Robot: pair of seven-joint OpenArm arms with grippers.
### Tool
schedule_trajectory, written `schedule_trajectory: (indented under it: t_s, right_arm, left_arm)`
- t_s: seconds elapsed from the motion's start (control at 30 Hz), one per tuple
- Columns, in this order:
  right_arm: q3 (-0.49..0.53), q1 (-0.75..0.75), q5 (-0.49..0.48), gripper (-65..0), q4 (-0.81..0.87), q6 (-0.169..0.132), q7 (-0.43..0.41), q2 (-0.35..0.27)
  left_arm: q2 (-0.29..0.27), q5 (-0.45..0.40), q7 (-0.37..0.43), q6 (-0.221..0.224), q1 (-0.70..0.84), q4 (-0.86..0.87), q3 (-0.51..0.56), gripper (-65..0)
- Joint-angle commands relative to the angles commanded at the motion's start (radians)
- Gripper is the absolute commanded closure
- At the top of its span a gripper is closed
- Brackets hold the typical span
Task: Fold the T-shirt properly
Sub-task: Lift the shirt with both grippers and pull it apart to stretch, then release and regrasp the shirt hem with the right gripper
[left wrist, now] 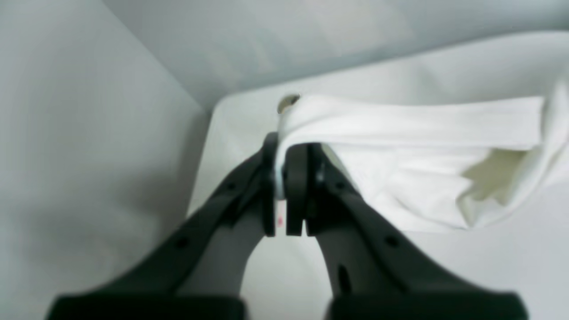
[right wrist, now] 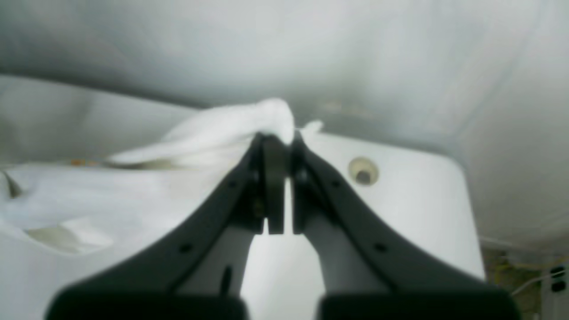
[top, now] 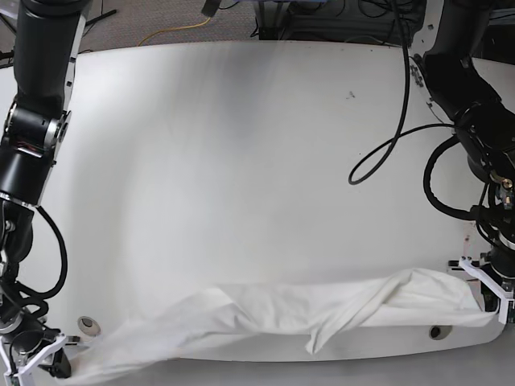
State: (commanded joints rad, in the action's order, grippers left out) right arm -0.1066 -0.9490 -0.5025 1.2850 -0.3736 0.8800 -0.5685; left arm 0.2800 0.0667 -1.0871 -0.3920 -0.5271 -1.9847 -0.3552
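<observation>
Tabletop [top: 241, 161]: white, rounded corners, takes up most of the base view; bare across its middle and far half.

T-shirt [top: 273, 310]: white, bunched into one long band along the tabletop's near edge. Long axis runs 9 o'clock to 3 o'clock in the base view, from the near-left corner to the near-right edge. The left end sags lower, toward 8 o'clock, and spills over the tabletop edge; the right end sits slightly higher. A twisted fold hangs down just right of centre. No print visible; only plain white cloth faces the cameras. In the left wrist view the band stretches off toward 3 o'clock, with a shadowed hollow in the folds.

Left pincer [left wrist: 281, 195]: at the right end of the band in the base view. Jaws pressed nearly together, with a thin layer of T-shirt hem pinched between them; a small pale tab with a reddish mark shows in the gap.

Right pincer [right wrist: 278, 186]: at the left end of the band. Jaws close, a narrow slit between them, a wad of white cloth gripped at the tips.

Grommet holes: one [top: 88, 324] near the left corner, one [top: 435, 330] near the right, just below the cloth.
</observation>
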Motion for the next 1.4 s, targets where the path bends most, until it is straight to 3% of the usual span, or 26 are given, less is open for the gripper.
schedule_trajectory:
  t_s: [0.27, 0.47, 0.6, 0.67, 0.83, 1.03, 1.4]
  right_arm:
    - [-0.005, -0.020, 0.002, 0.0, -0.005, 0.000, 0.015, -0.037]
    - [-0.014, 0.132, -0.008, 0.0, 0.000, 0.000, 0.015, -0.040]
    - [-0.107, 0.269, -0.008, 0.0, 0.002, -0.002, 0.014, -0.025]
    - [-0.146, 0.341, -0.008, 0.0, 0.002, -0.002, 0.014, -0.002]
    - [-0.226, 0.503, -0.008, 0.0, 0.002, -0.052, 0.026, 0.035]
    - [-0.336, 0.641, -0.008, 0.0, 0.034, -0.104, 0.091, 0.087]
    - [-0.367, 0.872, -0.008, 0.0, 0.172, -0.109, 0.132, 0.133]
  left_arm:
    - [0.026, 0.003, -0.006, -0.002, 0.023, 0.002, -0.072, 0.0]
    - [0.021, 0.005, 0.000, -0.002, 0.158, 0.002, -0.089, 0.0]
    - [0.015, 0.006, 0.008, -0.005, 0.265, 0.002, -0.117, 0.0]
    - [-0.008, 0.005, 0.038, -0.035, 0.319, 0.003, -0.141, 0.0]
    - [-0.017, 0.003, 0.094, -0.084, 0.468, 0.003, -0.178, 0.0]
    - [-0.017, 0.005, 0.163, -0.084, 0.603, 0.003, -0.180, 0.0]
    - [-0.017, 0.003, 0.173, -0.086, 0.715, 0.005, -0.209, 0.0]
